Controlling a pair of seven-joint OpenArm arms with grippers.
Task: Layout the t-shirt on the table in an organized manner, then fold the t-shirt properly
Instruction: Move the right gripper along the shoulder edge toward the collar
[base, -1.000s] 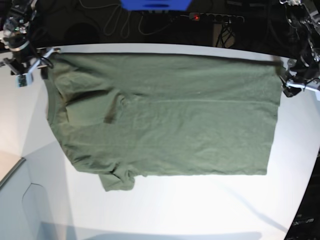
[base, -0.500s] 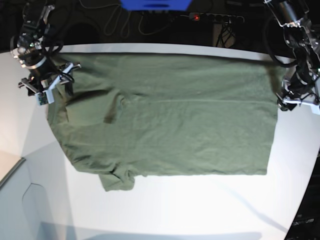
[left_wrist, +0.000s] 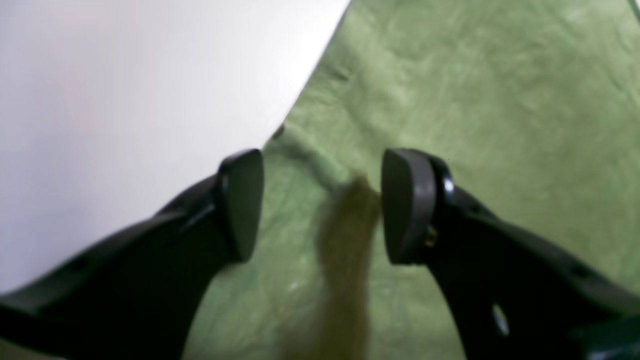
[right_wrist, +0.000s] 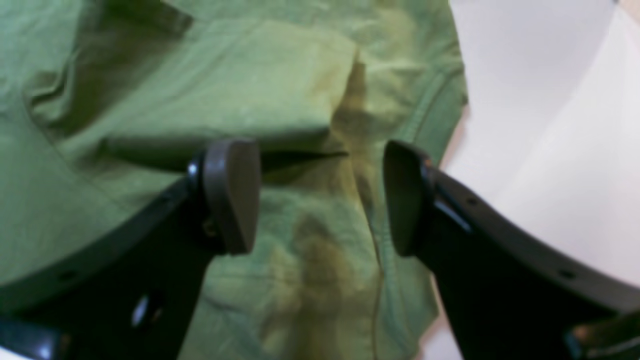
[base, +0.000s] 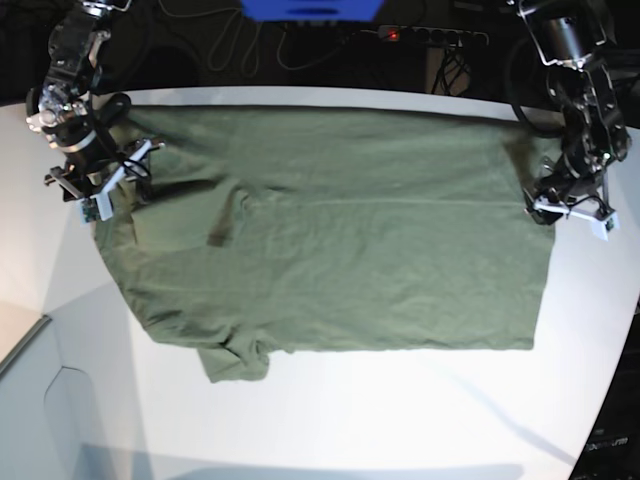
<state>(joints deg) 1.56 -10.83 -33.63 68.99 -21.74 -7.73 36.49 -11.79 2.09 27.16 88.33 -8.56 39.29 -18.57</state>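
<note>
The dark olive-green t-shirt (base: 340, 230) lies spread flat on the white table (base: 400, 420), with a small bunched sleeve at its lower left. My right gripper (base: 100, 192) hovers over the shirt's upper-left part. In its wrist view the right gripper (right_wrist: 320, 197) is open above folded, creased cloth (right_wrist: 280, 90), holding nothing. My left gripper (base: 570, 210) is at the shirt's right edge. Seen from its wrist, the left gripper (left_wrist: 322, 205) is open over the shirt's hem (left_wrist: 450, 100), with a blurred raised ridge of cloth between the fingers (left_wrist: 240, 205) and bare table (left_wrist: 125, 100) beside it.
Behind the table's far edge lie a power strip (base: 430, 35) with a red light, cables and a blue object (base: 310, 8). A lower grey surface (base: 30, 400) adjoins the table at the bottom left. The table's curved edge runs down the right side.
Both arms moved inward from the table's far corners onto the shirt. The right gripper moved inward from beside the upper-left corner and opened wider. The shirt lies as before.
</note>
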